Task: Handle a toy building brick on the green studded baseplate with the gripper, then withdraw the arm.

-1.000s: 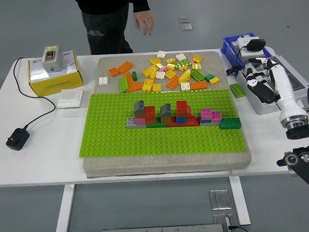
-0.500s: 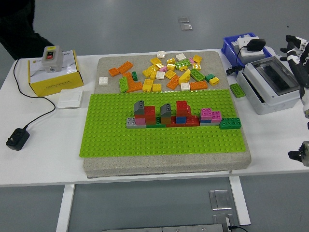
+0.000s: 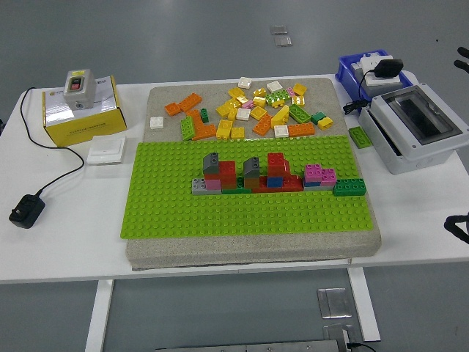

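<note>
The green studded baseplate [image 3: 249, 213] lies on a grey pad in the middle of the table. A row of joined bricks [image 3: 253, 176] stands on it: red, grey, blue and white, with a pink brick [image 3: 319, 173] and a dark green brick [image 3: 349, 187] at the right end. Loose orange, yellow, green and white bricks [image 3: 249, 110] lie on the pad behind the plate. Of my right arm only small black parts show at the right edge [image 3: 459, 226], well away from the plate. My left arm is out of view.
A yellow box with a switch [image 3: 79, 106], a white switch plate [image 3: 107, 150] and a black power adapter [image 3: 26, 210] are at the left. A grey enclosure [image 3: 414, 128], a blue bin [image 3: 366, 70] and a loose green brick [image 3: 359, 136] are at the right.
My right arm has pulled away to the right, from over the grey enclosure to almost out of view. The person at the far side has left the picture. The bricks have not moved.
</note>
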